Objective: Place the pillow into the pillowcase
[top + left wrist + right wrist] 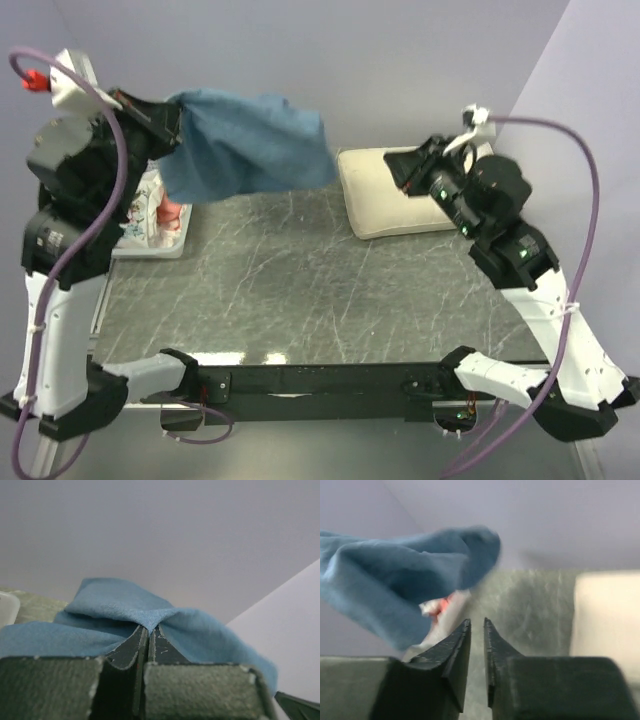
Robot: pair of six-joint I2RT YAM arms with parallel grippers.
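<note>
Top external view: left arm raised at far left, left hand [160, 122] clamped on one end of the pillowcase [250, 145]. The blue cloth is bunched and wrinkly and hangs in the air from that hand, out over the far left part of the bench [300, 290]. Cannot tell if its lower edge touches the bench.

Left wrist view: both fingers pressed together with a pinch of blue fabric at the tips, no gap showing.

Pillow [380, 200] lies flat at far right of the bench, plain cream face up, well apart from the pillowcase. Right hand [400, 165] sits over the pillow's far edge, pointing left. It does not touch the pillow.

Right wrist view: fingers barely apart, a thin slit between them, nothing in it. Pillow shows at the right edge, blue cloth at upper left, blurred.

White and pink patterned cloth [155, 215] lies at the left edge of the bench, below the hanging pillowcase and partly hidden by the left arm.
</note>
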